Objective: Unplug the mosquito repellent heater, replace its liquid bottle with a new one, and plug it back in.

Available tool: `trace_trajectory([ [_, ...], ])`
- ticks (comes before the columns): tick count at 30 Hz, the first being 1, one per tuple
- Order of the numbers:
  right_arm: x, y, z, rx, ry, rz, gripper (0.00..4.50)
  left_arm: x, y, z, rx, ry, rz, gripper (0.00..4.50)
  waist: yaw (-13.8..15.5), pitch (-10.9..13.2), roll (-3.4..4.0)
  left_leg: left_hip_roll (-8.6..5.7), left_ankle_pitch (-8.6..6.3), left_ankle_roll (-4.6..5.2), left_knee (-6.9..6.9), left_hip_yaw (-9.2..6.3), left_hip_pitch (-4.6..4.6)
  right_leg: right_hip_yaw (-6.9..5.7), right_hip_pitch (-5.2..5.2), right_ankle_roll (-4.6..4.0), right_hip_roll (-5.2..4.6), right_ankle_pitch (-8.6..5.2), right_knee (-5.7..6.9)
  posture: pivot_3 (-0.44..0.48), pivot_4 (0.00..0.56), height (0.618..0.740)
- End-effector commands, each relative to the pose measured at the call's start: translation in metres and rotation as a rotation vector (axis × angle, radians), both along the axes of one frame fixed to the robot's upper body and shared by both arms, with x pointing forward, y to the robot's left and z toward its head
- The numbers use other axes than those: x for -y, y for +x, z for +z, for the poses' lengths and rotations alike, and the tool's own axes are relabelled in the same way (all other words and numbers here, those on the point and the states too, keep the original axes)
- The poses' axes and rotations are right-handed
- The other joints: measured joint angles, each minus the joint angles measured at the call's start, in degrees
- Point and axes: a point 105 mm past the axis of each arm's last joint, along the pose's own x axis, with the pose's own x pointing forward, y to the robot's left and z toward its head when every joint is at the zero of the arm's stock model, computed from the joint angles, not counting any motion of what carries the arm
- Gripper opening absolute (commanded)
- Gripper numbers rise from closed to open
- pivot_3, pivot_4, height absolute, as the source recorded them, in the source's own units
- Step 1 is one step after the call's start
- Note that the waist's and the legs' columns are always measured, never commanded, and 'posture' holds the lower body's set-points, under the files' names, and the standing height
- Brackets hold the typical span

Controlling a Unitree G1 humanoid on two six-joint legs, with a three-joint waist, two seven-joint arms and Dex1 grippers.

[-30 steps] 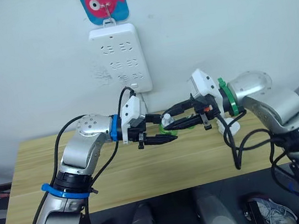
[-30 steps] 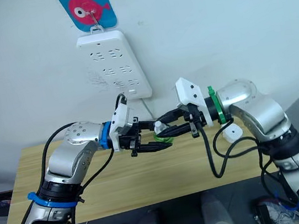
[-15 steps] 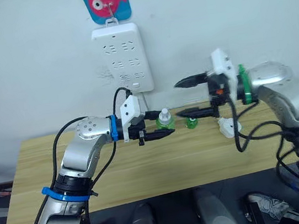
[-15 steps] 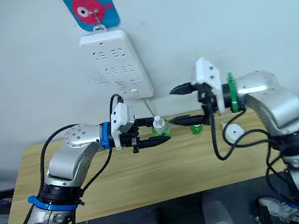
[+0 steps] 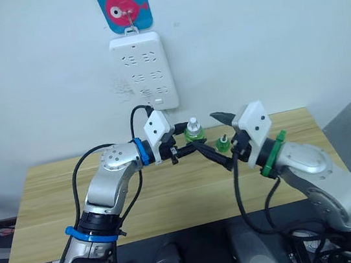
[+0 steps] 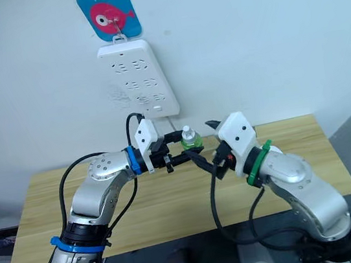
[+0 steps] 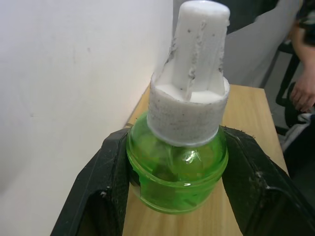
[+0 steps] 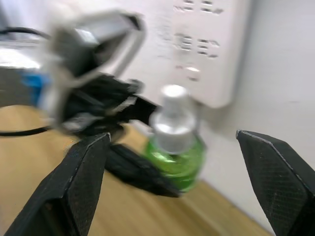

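Right gripper [image 5: 218, 140] is hanging over the table [image 5: 54, 201] with fingers spread wide, gripping nothing. Just beyond, left gripper [image 5: 191, 146] is clamping a green bottle [image 5: 193, 132] upright; another bottle [image 5: 221, 143] is standing beside it, below the wall strip [image 5: 143, 70].

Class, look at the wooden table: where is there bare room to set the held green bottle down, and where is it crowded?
Bare wood lies along the table's left end and its near edge. The back middle is crowded: the left hand holds the green bottle, the open right hand and a small green bottle are close by.
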Motion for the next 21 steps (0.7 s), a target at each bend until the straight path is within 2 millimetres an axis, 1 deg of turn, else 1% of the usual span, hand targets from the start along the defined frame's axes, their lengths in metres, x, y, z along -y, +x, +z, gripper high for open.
trace_trajectory([
  [1, -0.002, 0.001, 0.008, 0.046, 0.035, -0.030, 4.29, 0.007, -0.006, 0.014, 0.059, -0.030, -0.029, 2.26, 0.0, 0.0, 0.00, 0.00, 0.02, -0.04, -0.01, -0.01, 0.00, -0.01, 0.00, 0.00, 0.00, 0.00, -0.02, -0.170, 0.199, 0.734],
  [3, -0.006, 0.002, 0.009, 0.048, 0.059, -0.024, 4.29, 0.008, -0.008, 0.014, 0.057, -0.030, -0.036, 2.26, -0.1, 0.0, 0.00, 0.00, 0.08, -0.15, -0.06, 0.01, -0.01, -0.01, 0.00, 0.00, 0.00, 0.00, -0.10, -0.170, 0.199, 0.734],
  [4, -0.008, 0.004, 0.010, 0.047, 0.070, -0.023, 3.92, 0.008, -0.009, 0.013, 0.055, -0.030, -0.040, 2.26, -0.1, 0.0, 0.01, 0.00, 0.08, -0.14, -0.08, 0.02, -0.01, -0.01, -0.01, 0.00, 0.00, 0.00, -0.11, -0.170, 0.199, 0.734],
  [5, -0.010, 0.005, 0.010, 0.045, 0.077, -0.019, 3.70, 0.008, -0.010, 0.012, 0.051, -0.030, -0.045, 2.26, -0.2, 0.0, 0.01, 0.01, 0.08, -0.14, -0.10, 0.02, -0.01, -0.01, -0.01, -0.01, 0.00, 0.00, -0.11, -0.170, 0.199, 0.734],
  [8, -0.015, 0.005, 0.009, 0.033, 0.082, 0.005, 2.69, 0.009, -0.013, 0.010, 0.046, -0.031, -0.053, 2.26, -0.2, 0.0, 0.03, 0.03, 0.07, -0.14, -0.11, 0.01, -0.01, -0.01, -0.02, -0.01, 0.01, -0.01, -0.11, -0.167, 0.201, 0.734],
  [9, -0.016, 0.005, 0.008, 0.028, 0.078, 0.015, 2.25, 0.009, -0.013, 0.010, 0.046, -0.031, -0.054, 2.26, -0.1, 0.0, 0.03, 0.03, 0.07, -0.13, -0.11, 0.01, -0.01, -0.01, -0.02, -0.01, 0.01, -0.01, -0.10, -0.167, 0.201, 0.734],
  [11, -0.020, 0.002, 0.006, 0.016, 0.072, 0.046, 1.50, 0.009, -0.013, 0.011, 0.046, -0.033, -0.054, 2.26, 0.0, 0.0, 0.02, 0.02, 0.07, -0.13, -0.10, 0.00, -0.01, -0.01, -0.02, -0.01, 0.01, -0.01, -0.10, -0.167, 0.201, 0.734],
  [12, -0.023, -0.002, 0.004, 0.003, 0.070, 0.086, 1.15, 0.009, -0.013, 0.011, 0.039, -0.039, -0.057, 2.26, 0.0, 0.0, 0.02, 0.01, 0.07, -0.13, -0.09, 0.00, -0.01, -0.01, -0.01, -0.01, 0.00, -0.01, -0.10, -0.167, 0.201, 0.734],
  [13, -0.024, -0.006, 0.004, -0.006, 0.076, 0.120, 1.05, 0.008, -0.013, 0.011, 0.029, -0.045, -0.059, 2.26, 0.0, 0.0, 0.02, 0.00, 0.07, -0.13, -0.09, 0.00, -0.01, -0.01, -0.01, -0.01, 0.00, -0.01, -0.10, -0.165, 0.201, 0.734],
  [16, -0.025, -0.015, 0.004, -0.010, 0.056, 0.250, 1.05, 0.004, -0.020, 0.006, -0.001, -0.005, -0.120, 2.26, -0.1, 0.0, 0.02, 0.01, 0.05, -0.10, -0.10, 0.01, -0.01, -0.01, -0.01, -0.01, 0.00, -0.01, -0.11, -0.166, 0.203, 0.734],
  [19, -0.023, -0.019, 0.001, 0.006, -0.087, 0.471, 1.05, -0.005, -0.030, 0.001, -0.058, 0.049, -0.221, 2.26, -0.2, 0.0, 0.02, 0.02, -0.03, 0.05, -0.10, 0.03, 0.00, -0.01, -0.01, -0.01, 0.03, -0.01, -0.11, -0.174, 0.208, 0.734],
  [21, -0.017, -0.019, -0.002, 0.002, -0.211, 0.626, 1.05, -0.010, -0.037, -0.002, -0.084, 0.101, -0.292, 2.26, -0.2, 0.0, 0.02, 0.02, -0.05, 0.09, -0.09, 0.07, 0.02, 0.00, 0.00, -0.01, 0.03, -0.01, -0.11, -0.173, 0.210, 0.734],
])
